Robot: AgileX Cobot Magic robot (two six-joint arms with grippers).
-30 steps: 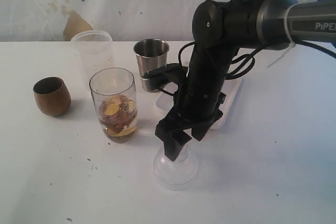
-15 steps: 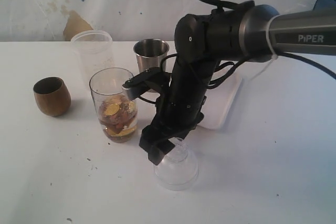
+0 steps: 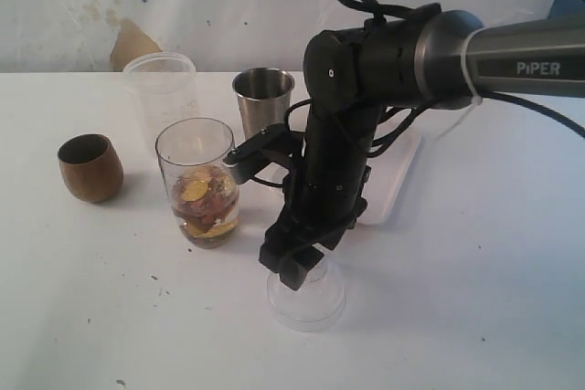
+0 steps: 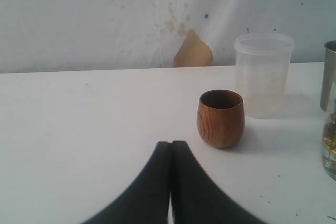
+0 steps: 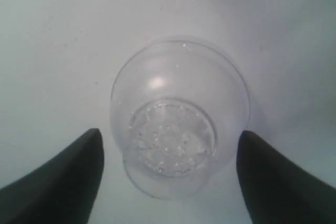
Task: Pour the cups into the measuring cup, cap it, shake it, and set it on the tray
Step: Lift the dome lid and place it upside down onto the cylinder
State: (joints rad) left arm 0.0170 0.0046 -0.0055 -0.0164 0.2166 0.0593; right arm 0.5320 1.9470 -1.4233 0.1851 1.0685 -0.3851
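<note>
Where the right arm (image 3: 352, 148) stands, it half-hides the tray (image 3: 395, 191).

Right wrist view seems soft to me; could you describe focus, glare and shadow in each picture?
Right wrist view: the clear domed plastic cap is hazy, with one bright glint, and the dark gripper fingers are blurred. Left wrist view: the round brown wooden cup is fairly sharp, casting a soft shadow. Exterior view: even, flat light.
</note>
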